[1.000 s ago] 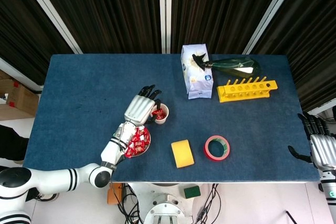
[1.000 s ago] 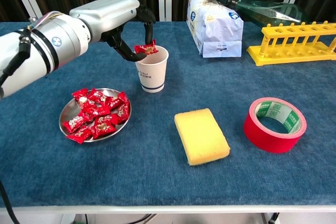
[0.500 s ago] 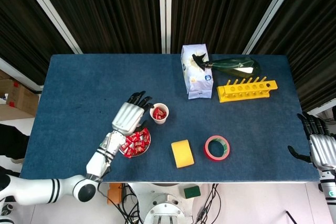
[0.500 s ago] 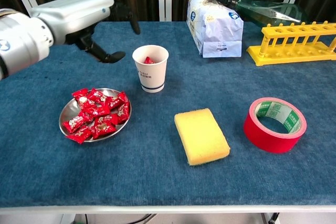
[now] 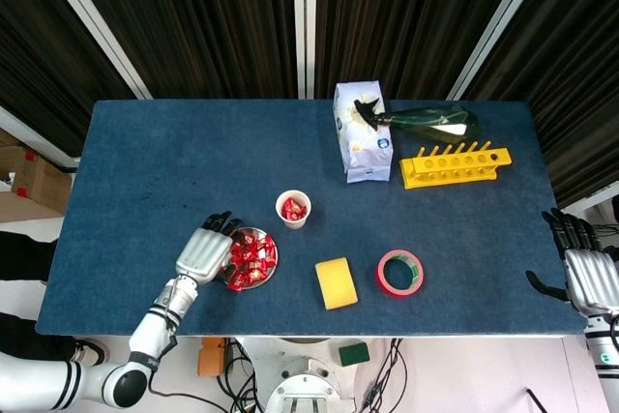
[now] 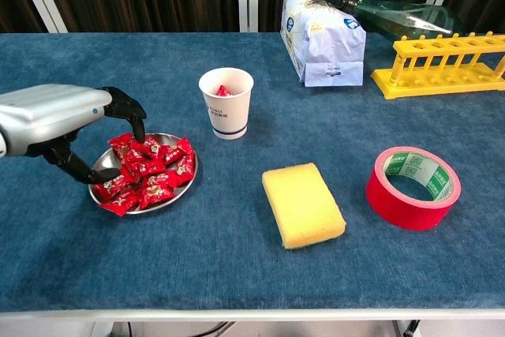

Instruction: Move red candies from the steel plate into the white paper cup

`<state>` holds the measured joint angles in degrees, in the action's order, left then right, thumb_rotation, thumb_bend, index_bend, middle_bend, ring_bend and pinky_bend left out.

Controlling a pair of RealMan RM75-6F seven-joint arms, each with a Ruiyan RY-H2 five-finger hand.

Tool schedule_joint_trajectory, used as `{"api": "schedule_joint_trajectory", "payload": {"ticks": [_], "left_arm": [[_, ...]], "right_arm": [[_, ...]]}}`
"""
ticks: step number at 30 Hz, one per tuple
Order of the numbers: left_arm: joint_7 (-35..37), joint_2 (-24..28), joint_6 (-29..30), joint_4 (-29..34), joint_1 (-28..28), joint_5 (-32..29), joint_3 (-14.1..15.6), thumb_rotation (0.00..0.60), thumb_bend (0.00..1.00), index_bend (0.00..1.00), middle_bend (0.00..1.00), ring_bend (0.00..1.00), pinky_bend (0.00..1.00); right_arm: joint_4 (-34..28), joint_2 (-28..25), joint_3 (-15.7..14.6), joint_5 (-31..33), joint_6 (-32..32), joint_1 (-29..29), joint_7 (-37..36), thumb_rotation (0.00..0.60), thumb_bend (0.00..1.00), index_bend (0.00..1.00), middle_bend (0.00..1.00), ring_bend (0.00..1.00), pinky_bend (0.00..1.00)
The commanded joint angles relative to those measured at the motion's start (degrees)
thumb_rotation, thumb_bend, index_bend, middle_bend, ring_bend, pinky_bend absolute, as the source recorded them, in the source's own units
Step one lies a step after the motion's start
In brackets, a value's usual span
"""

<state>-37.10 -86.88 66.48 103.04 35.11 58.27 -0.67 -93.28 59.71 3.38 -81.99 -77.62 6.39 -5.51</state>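
Two hands show: the left hand (image 6: pixel 75 128) hovers over the steel plate (image 6: pixel 105 161), fingers (image 6: pixel 130 112) spread and curled down onto the red candies (image 6: pixel 150 171), none visibly gripped. The white paper cup (image 6: pixel 226 102) just beyond holds red candy. The right hand (image 5: pixel 585 273) hovers spread and empty at the table's right edge.

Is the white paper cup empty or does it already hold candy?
Not empty. The white paper cup stands upright with a red candy visible inside in both views. How many candies it holds cannot be told.
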Motion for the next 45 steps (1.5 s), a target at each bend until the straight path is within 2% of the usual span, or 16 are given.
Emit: {"api": "schedule_joint_trajectory", "payload": {"ticks": [1,23,32,41,45], "left_arm": [[0.18,-1.12,0.0,-1.31,-0.18,0.37,-0.02,0.6,0.28,0.36,0.14,0.02,0.11],[-0.89,-4.65,-2.71,-5.55,1.24,-2.48,-1.83,0.6,0.27,0.41,0.14,0.02,0.11],[-0.99,-5.57,-2.94,-6.46,1.47,-3.02,-2.02,0.6,0.35,0.5,0.14,0.02,0.11],[0.55,-3.72,-0.65,-3.73,0.52,0.03,-2.16,0.6,0.39,0.56,0.16,0.02,0.11],[0.03,-1.08,1.16,-0.48,0.71,1.29,-3.85,0.6,0.39,0.56,0.16,0.02,0.11]], "right_arm": [[0.06,0.0,-0.01,0.09,0.16,0.05,-0.01,0.6,0.24,0.02,0.02,0.0,0.0],[0.22,-0.08,0.12,0.49,0.66,0.29,-0.2,0.6,0.24,0.02,0.02,0.0,0.0],[0.27,-0.11,0.22,0.64,0.62,0.28,-0.35,0.6,0.24,0.02,0.02,0.0,0.0],[0.3,-0.12,0.23,0.6,0.51,0.23,-0.5,0.6,0.24,0.02,0.02,0.0,0.0],[0.24,-0.1,0.15,0.46,0.48,0.22,-0.39,0.6,0.24,0.02,0.02,0.0,0.0]]}}
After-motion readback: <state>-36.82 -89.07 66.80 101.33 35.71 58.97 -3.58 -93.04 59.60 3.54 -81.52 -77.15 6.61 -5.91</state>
